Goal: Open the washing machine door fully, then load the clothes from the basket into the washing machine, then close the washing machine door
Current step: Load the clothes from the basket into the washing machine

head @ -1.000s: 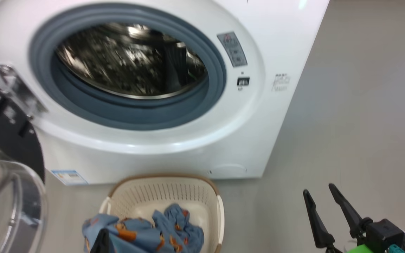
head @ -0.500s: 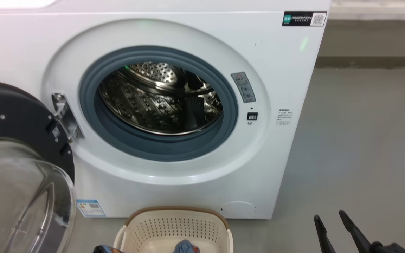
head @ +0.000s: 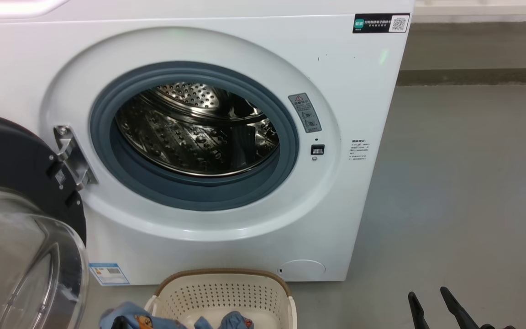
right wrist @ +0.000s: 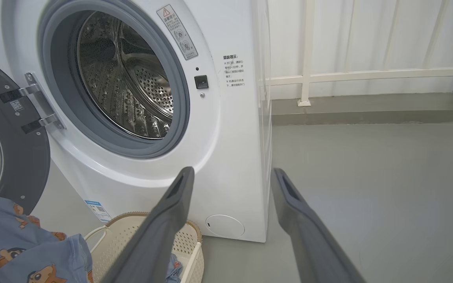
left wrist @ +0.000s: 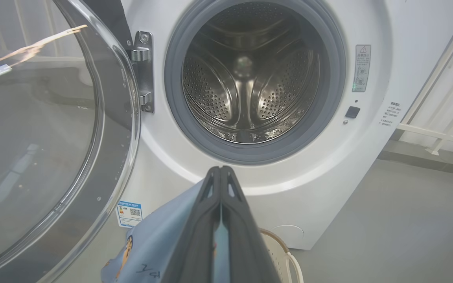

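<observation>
Three stickers mark the washing machine (head: 372,91) in the head view: a black label (head: 381,23) with a QR code at its top right corner, a grey warning sticker (head: 305,113) with a triangle sign right of the gasket, and a blue label (head: 109,273) at its lower left; none of their print is legible. The washing machine door (head: 12,155) stands swung open at the left, and the basket (head: 222,292) sits on the floor near the machine's front with the clothes (head: 130,315) at its near left rim. In the left wrist view the left gripper (left wrist: 221,173) is pinched tight on that blue cartoon-print fabric, raised before the bare steel drum (left wrist: 250,78). In the right wrist view the right gripper (right wrist: 232,173) is spread wide and holds nothing, by the machine's right corner, its left finger hiding part of the basket.
</observation>
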Robot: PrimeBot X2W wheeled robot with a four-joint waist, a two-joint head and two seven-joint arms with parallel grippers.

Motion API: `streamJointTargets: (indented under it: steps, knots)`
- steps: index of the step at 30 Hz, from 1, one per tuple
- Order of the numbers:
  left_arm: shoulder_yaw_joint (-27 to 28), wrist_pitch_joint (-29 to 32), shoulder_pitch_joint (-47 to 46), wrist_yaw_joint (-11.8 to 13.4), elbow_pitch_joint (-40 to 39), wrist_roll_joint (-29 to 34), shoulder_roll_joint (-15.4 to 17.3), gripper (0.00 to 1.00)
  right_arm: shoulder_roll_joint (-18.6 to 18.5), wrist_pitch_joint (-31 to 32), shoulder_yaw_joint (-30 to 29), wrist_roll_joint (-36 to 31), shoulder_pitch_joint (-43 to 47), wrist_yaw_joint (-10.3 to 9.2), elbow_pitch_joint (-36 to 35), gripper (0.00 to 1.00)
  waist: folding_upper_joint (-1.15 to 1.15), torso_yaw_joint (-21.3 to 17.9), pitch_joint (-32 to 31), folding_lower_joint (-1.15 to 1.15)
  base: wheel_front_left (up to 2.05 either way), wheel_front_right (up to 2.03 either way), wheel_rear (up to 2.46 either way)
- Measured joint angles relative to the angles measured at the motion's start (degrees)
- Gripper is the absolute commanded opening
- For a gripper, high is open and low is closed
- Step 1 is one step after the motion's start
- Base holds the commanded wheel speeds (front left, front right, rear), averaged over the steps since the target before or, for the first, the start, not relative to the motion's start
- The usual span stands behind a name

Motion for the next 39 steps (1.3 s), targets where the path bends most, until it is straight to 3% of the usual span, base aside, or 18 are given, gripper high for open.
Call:
streamJointTargets:
  steps: [8,20,39]
  knots:
    - [-0.83,0.00,-4.24,-0.62,-0.23,-0.49,0.00,0.00,1.01,0.00,0.26,-0.02,-0.65,0.00,-0.04,1.00,0.00,-1.00,2.19,0.00,0.00,0.00,0.00]
    - [-0.91,-0.15,-26.77,-2.24,8.34,-0.13,0.09,0.00,2.09,0.00,2.25,-0.01,-4.93,0.00,-0.44,1.00,0.00,-5.25,7.93,0.00,0.00,0.00,0.00]
    - [7.82,-0.23,-58.92,-4.93,32.40,2.43,8.92,0.00,2.12,0.00,8.44,3.41,-12.57,0.00,-2.24,1.00,0.00,-16.06,22.51,0.00,0.00,0.00,0.00]
